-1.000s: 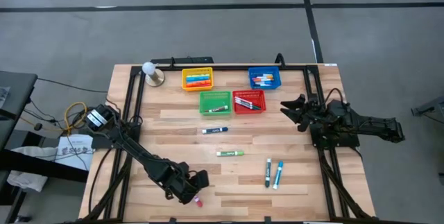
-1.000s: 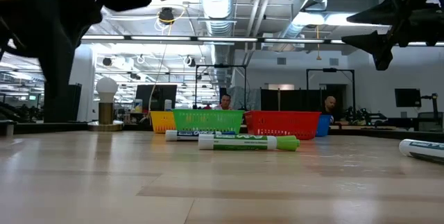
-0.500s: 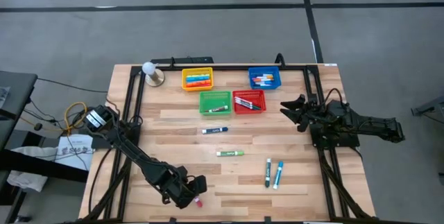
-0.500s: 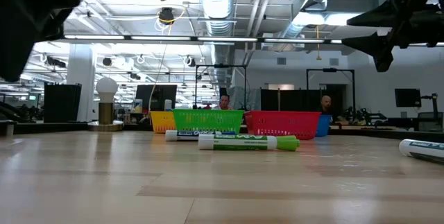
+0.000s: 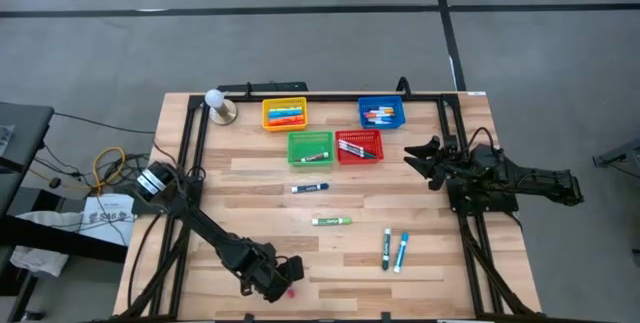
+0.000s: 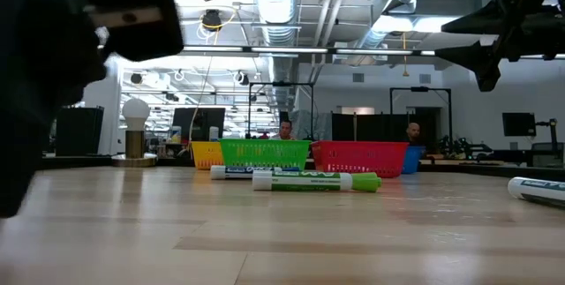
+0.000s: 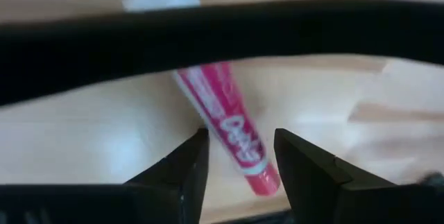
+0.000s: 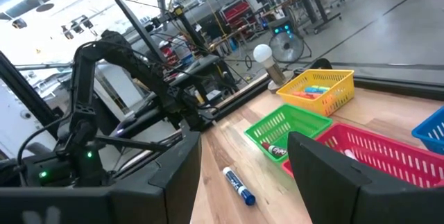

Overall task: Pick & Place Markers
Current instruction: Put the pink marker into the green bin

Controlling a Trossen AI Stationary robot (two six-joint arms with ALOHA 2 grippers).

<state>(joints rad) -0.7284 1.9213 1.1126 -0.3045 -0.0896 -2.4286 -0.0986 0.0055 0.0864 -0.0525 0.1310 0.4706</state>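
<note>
High view, left gripper (image 5: 284,281): low at the table's near edge, over a pink marker (image 5: 291,290).
High view, right gripper (image 5: 418,158): raised at the table's right side, jaws spread, nothing held.
High view, loose markers: blue marker (image 5: 310,188), green marker (image 5: 331,221), dark-green marker (image 5: 386,248) and light-blue marker (image 5: 402,251) lie on the wooden table (image 5: 240,203).
High view, baskets: yellow basket (image 5: 284,114), blue basket (image 5: 382,114), green basket (image 5: 310,147), red basket (image 5: 359,146), each holding markers.
Low view: green marker (image 6: 316,181) lies before the green basket (image 6: 265,153).
Left wrist view: fingers (image 7: 186,170) parted, straddling the pink marker (image 7: 225,117), not clenched on it.
Right wrist view: fingers (image 8: 182,172) apart; blue marker (image 8: 239,186) on the table.
</note>
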